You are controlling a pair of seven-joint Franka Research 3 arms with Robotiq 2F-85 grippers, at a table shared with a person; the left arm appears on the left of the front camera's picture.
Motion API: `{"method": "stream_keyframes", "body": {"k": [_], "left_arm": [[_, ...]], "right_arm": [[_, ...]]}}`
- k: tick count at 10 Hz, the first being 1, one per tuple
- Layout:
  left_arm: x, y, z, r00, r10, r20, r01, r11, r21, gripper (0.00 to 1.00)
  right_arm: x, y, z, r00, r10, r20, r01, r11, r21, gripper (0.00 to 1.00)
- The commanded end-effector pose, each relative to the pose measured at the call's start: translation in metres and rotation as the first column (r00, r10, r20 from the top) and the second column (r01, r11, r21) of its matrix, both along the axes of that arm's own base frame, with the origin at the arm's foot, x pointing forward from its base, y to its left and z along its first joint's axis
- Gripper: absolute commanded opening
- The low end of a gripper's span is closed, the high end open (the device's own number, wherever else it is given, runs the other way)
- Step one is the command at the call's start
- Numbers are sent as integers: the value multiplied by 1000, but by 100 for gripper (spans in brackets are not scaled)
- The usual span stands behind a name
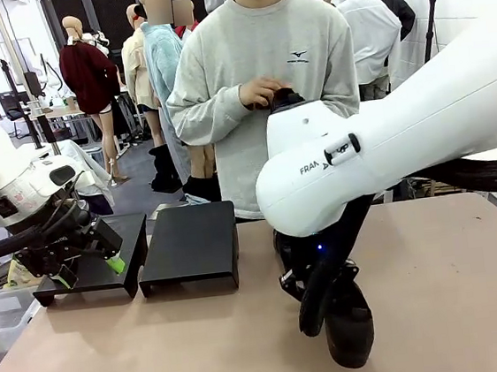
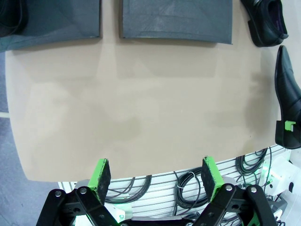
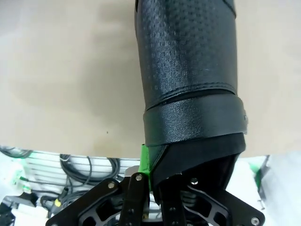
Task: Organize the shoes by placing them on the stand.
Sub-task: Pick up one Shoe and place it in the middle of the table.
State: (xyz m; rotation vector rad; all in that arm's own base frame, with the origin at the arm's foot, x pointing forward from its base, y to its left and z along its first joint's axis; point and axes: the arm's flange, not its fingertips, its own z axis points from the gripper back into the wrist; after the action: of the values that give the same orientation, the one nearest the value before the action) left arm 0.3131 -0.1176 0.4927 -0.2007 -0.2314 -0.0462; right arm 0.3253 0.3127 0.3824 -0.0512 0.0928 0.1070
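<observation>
Two black stands (image 1: 93, 272) (image 1: 191, 244) sit side by side at the left of the table. My left gripper (image 1: 88, 269) hovers open on the near side of the stands, holding nothing. In the left wrist view the left gripper (image 2: 156, 174) looks down at bare table, with both stands (image 2: 56, 19) (image 2: 176, 19) at the top. My right gripper (image 1: 327, 300) is shut on the heel of a black shoe (image 1: 349, 326), low over the table near the front. The right wrist view shows that shoe (image 3: 188, 70) clamped by a green pad (image 3: 145, 162). A second shoe (image 2: 265, 21) lies beside the held shoe (image 2: 289, 94).
A person in a grey sweatshirt (image 1: 254, 70) stands at the far side, one hand (image 1: 261, 91) at the chest on something dark. My right arm (image 1: 387, 154) spans the right half of the front view. Cables (image 2: 188, 181) hang below the table's near edge.
</observation>
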Motion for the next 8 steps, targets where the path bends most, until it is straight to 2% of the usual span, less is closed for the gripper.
{"method": "stream_keyframes", "body": {"k": [1,6,7,8], "left_arm": [[-1,0,-1,1000,-2,1,2,1000,3,100],[-1,0,-1,1000,-2,1,2,1000,3,100],[-1,0,-1,1000,-2,1,2,1000,3,100],[-1,0,-1,1000,-2,1,2,1000,3,100]], "right_arm": [[10,10,-8,1000,-16,-11,16,1000,-25,0],[14,18,-23,999,-30,-29,30,999,-21,0],[14,20,-26,999,-33,-40,32,999,-22,8],[16,20,-28,999,-34,-40,33,999,-22,23]]}}
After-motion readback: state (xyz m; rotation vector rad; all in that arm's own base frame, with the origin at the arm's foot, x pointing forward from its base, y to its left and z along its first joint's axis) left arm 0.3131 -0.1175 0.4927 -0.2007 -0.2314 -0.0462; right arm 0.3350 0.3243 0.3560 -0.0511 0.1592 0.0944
